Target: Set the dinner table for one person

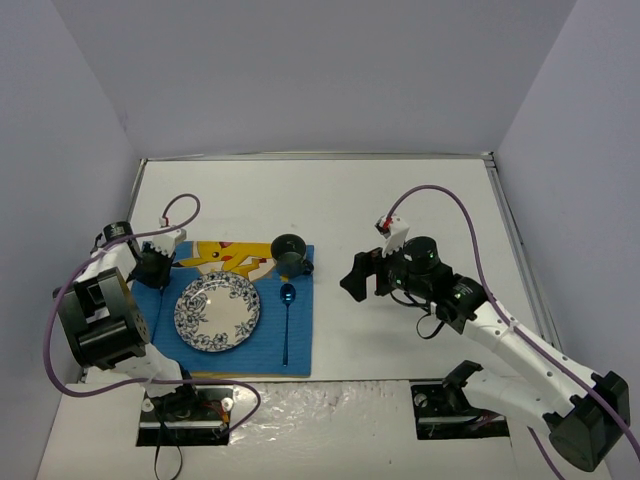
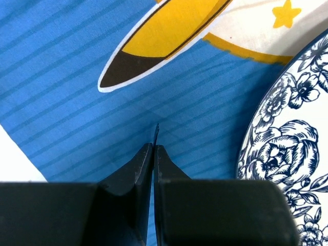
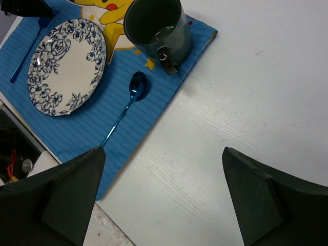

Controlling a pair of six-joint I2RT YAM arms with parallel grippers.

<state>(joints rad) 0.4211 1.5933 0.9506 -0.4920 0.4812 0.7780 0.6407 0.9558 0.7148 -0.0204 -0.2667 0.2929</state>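
The white dinner table (image 1: 400,200) carries a blue placemat (image 1: 300,345) with a yellow cartoon figure. On the mat lie a blue-flowered plate (image 1: 218,312), a dark mug (image 1: 290,252) and a blue spoon (image 1: 287,320) right of the plate. My left gripper (image 1: 157,266) hangs over the mat's left part, jaws shut on a thin blue sliver (image 2: 156,132). The right wrist view shows a blue fork (image 3: 28,51) left of the plate (image 3: 66,66), its head at that gripper (image 3: 23,5). My right gripper (image 3: 163,151) is open and empty over bare table right of the mat.
Walls close the table on three sides. The arm bases and a rough grey strip (image 1: 320,400) line the near edge. A purple cable (image 1: 470,225) loops above the right arm. The mat's right edge (image 3: 169,97) lies just left of the right gripper.
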